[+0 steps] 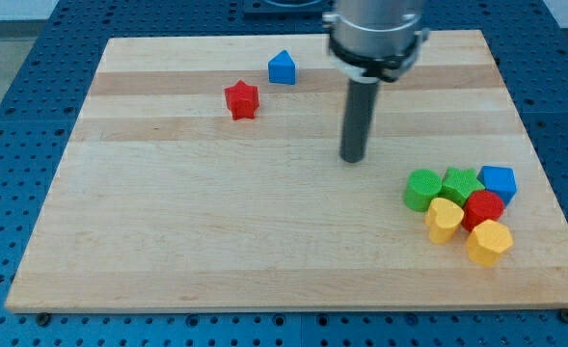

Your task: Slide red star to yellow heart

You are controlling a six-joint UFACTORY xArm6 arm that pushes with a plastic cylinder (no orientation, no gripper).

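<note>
The red star (pixel 241 99) lies on the wooden board (pixel 216 231) toward the view's upper left. The yellow heart (pixel 444 219) sits in a cluster of blocks at the view's lower right. My tip (pixel 352 158) rests on the board right of centre, well to the right of and below the red star, and up-left of the cluster. It touches no block.
A blue block (pixel 282 67) lies just up-right of the red star. In the cluster are a green round block (pixel 421 188), a green star (pixel 461 182), a blue block (pixel 499 182), a red block (pixel 484 208) and a yellow hexagon (pixel 489 242).
</note>
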